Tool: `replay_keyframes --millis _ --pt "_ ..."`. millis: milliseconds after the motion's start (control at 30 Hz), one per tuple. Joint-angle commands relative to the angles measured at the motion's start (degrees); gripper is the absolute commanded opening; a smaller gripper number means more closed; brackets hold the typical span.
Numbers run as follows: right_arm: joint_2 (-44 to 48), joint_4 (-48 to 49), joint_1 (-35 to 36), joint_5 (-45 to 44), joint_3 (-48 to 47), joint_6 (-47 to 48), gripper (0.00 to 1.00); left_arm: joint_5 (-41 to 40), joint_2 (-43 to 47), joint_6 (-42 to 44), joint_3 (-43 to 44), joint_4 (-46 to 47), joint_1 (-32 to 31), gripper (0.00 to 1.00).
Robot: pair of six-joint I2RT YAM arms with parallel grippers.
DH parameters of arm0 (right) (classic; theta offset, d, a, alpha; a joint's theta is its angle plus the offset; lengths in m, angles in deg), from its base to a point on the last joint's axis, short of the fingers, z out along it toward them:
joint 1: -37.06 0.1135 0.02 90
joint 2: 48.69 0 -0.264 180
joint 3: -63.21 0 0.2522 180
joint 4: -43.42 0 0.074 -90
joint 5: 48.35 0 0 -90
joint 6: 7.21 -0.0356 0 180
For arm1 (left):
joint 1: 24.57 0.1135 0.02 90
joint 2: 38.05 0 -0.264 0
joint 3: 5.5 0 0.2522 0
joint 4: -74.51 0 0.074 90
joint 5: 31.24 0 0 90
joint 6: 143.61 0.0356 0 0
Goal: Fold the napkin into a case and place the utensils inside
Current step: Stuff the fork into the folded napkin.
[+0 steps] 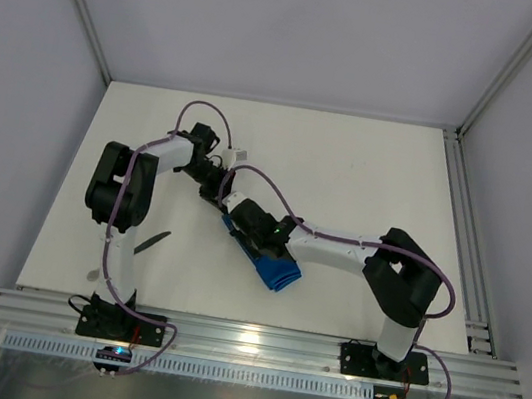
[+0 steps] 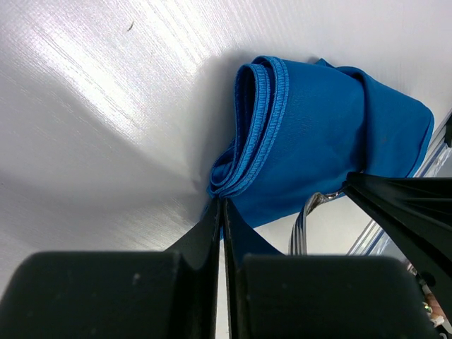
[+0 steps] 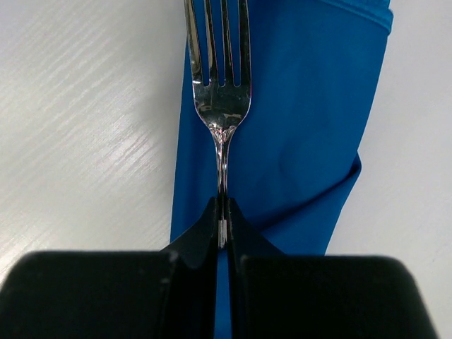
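Observation:
The folded bright blue napkin [image 1: 275, 270] lies as a narrow layered case near the table's middle. My left gripper [image 2: 222, 203] is shut, pinching the rolled hem at one end of the napkin [image 2: 325, 120]. My right gripper [image 3: 223, 201] is shut on the handle of the silver fork [image 3: 222, 106], whose tines point away and lie over the napkin [image 3: 304, 127]. In the left wrist view the fork [image 2: 302, 229] shows beside the cloth, with the right gripper's fingers [image 2: 402, 212] over it. The dark grey knife [image 1: 151, 243] lies apart on the table, left of the napkin and beside the left arm.
Both arms meet over the white table [image 1: 351, 173], near the napkin's far end. An aluminium rail [image 1: 254, 339] runs along the near edge, and a frame track [image 1: 467, 242] lines the right side. White walls close in the back and sides.

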Motion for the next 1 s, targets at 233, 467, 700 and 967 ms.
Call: replay_keyframes --millis 233,467,700,967 --pt "-0.5 -2.5 0.2 -0.1 1.5 -6.5 0.04 0.8 0.6 1.6 2.0 -0.5 0.2 0.00" --pt "1.1 -1.6 0.3 -0.2 3.5 -9.2 0.04 0.8 0.8 1.7 1.9 -0.5 0.2 0.00" --pt "0.6 -1.3 0.3 -0.7 3.6 -9.7 0.11 0.5 1.1 2.2 2.1 -0.8 0.2 0.00" --pt "3.1 -1.6 0.2 -3.9 1.6 -8.2 0.53 -10.1 8.8 4.1 4.7 -3.8 0.2 0.42"
